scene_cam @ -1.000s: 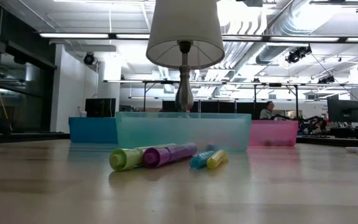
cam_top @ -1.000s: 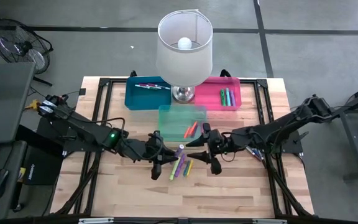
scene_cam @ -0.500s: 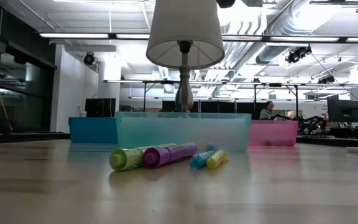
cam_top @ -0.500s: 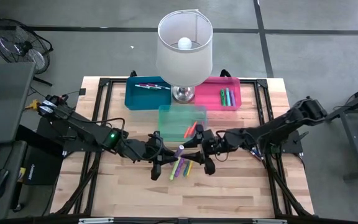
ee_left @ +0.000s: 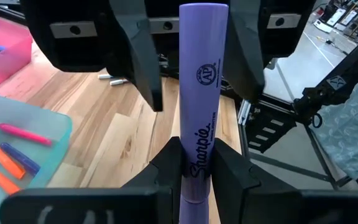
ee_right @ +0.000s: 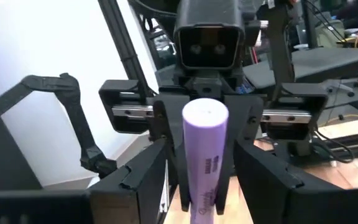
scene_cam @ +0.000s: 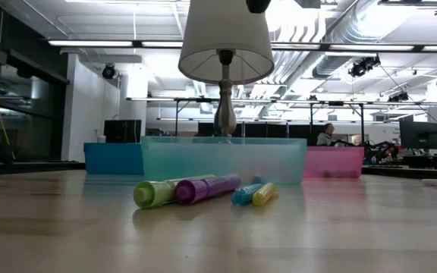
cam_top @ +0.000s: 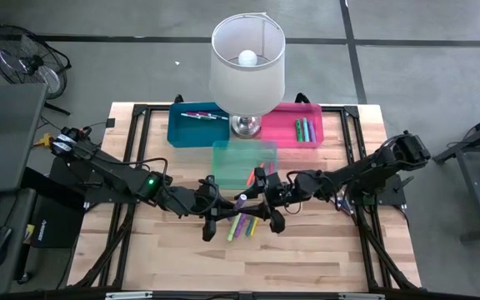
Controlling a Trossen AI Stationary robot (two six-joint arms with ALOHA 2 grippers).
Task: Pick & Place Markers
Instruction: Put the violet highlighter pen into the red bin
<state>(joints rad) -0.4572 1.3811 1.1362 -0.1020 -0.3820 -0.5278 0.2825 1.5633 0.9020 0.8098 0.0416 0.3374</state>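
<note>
My left gripper (ee_left: pixel 197 163) is shut on a purple marker (ee_left: pixel 202 74), held in the air over the table's middle (cam_top: pixel 242 201). My right gripper (ee_right: pixel 204 177) faces it from the right, open, with its fingers (ee_left: pixel 137 56) on either side of the marker's free end (ee_right: pixel 206 118); I cannot tell whether they touch it. Green (scene_cam: pixel 154 193), purple (scene_cam: pixel 207 187), blue (scene_cam: pixel 243 195) and yellow (scene_cam: pixel 265 194) markers lie on the table below, in front of the teal bin (cam_top: pixel 244 161). My left gripper pinches the purple marker's barrel near its back end (ee_left: pixel 195 163) between its two fingers. The fingers come from the table's left, nearly level, and the marker stands roughly upright across them. It is lifted clear of the table.
A lamp (cam_top: pixel 248 62) stands at the far middle between a blue bin (cam_top: pixel 197 125) and a pink bin (cam_top: pixel 294 125), both holding markers. The teal bin in front of the lamp holds orange and pink markers (ee_left: pixel 17 146). Bare wood lies along the near edge.
My right gripper has moved toward the table's left and a little down, up to my left gripper, and its open fingers now flank the purple marker's free end. The marker has stayed where it was.
</note>
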